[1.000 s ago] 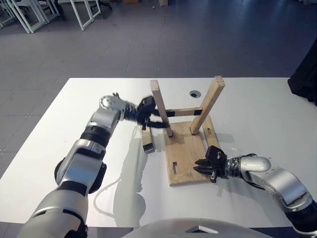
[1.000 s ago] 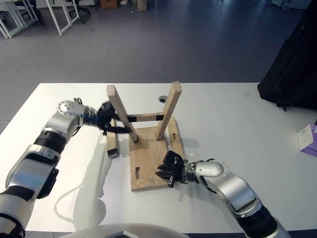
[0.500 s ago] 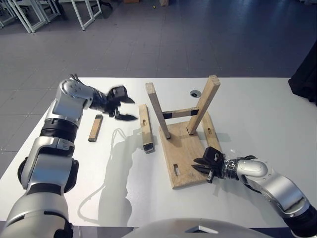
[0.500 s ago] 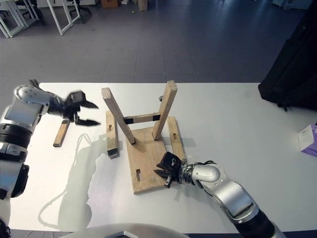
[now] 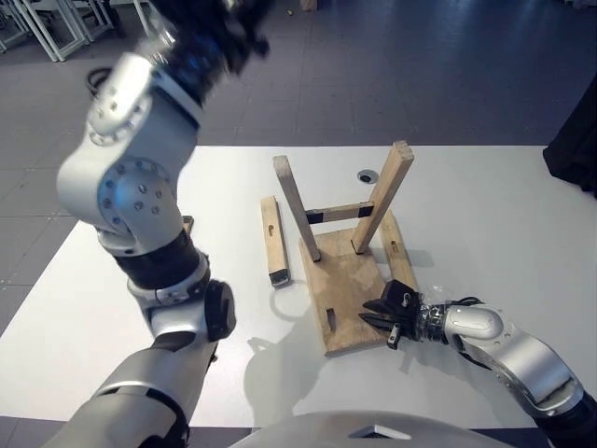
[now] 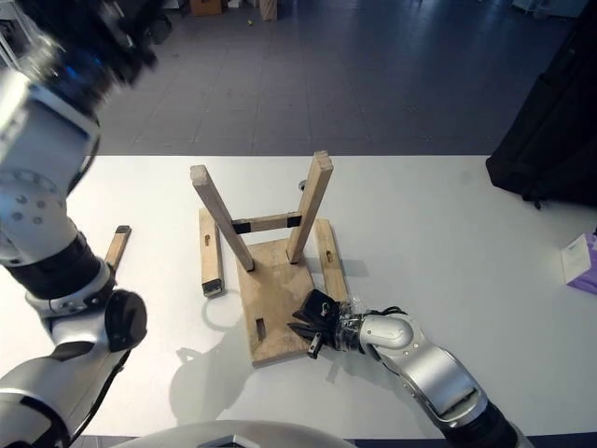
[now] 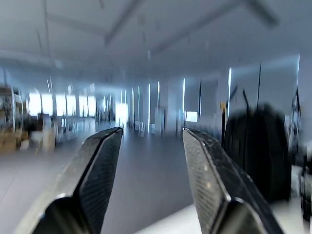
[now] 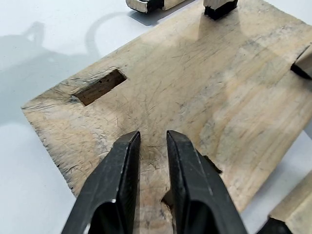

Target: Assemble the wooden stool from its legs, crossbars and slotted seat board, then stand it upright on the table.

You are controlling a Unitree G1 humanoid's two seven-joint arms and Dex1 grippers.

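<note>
The left gripper (image 7: pixel 152 130) hangs high toward 11 o'clock, its fingers wide apart and empty. A short crossbar (image 6: pixel 117 245) lies on the table (image 5: pixel 485 205) at 9 o'clock of the seat board (image 5: pixel 347 280), and a loose leg (image 5: pixel 272 238) lies just beside the board. Two tilted legs (image 5: pixel 297 205), joined by a second crossbar (image 5: pixel 340 212), stand in the board. The right gripper (image 8: pixel 152 136) rests at the board's 5 o'clock corner, its fingers narrowly apart and clamping nothing.
</note>
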